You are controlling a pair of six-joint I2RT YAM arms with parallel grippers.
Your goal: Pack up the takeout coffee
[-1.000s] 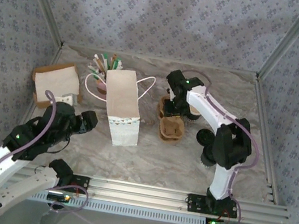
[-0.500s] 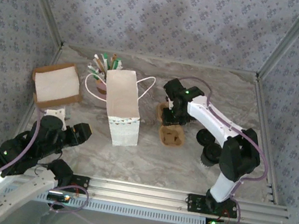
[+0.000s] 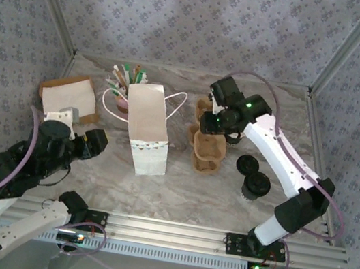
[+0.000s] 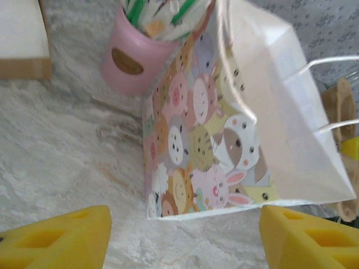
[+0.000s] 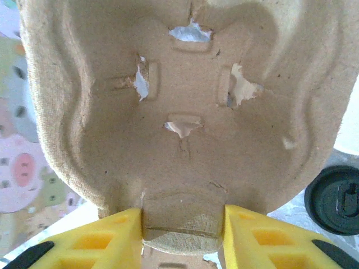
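Note:
A brown moulded-pulp cup carrier (image 3: 206,151) hangs tilted just right of the paper bag (image 3: 145,135). My right gripper (image 3: 220,124) is shut on it. In the right wrist view the yellow fingers (image 5: 115,238) press both sides of the carrier's middle bridge (image 5: 182,216), and my right gripper (image 5: 182,230) has the carrier's hollow upper side spread in front of it. My left gripper (image 3: 92,142) is open at the left, facing the bag's animal-print side (image 4: 196,151). Nothing lies between its pads (image 4: 61,238), and my left gripper (image 4: 185,241) is over bare table. The takeout coffee is hidden.
A pink cup of straws (image 3: 125,82) stands behind the bag, and a box of napkins (image 3: 69,96) lies at the far left. Another brown pulp carrier lies beneath the held one. A loose black lid (image 3: 249,164) and a black-topped cup (image 3: 256,186) are at the right.
My right arm has moved up, raising the carrier off the table. My left arm has risen a little, its gripper still turned toward the bag.

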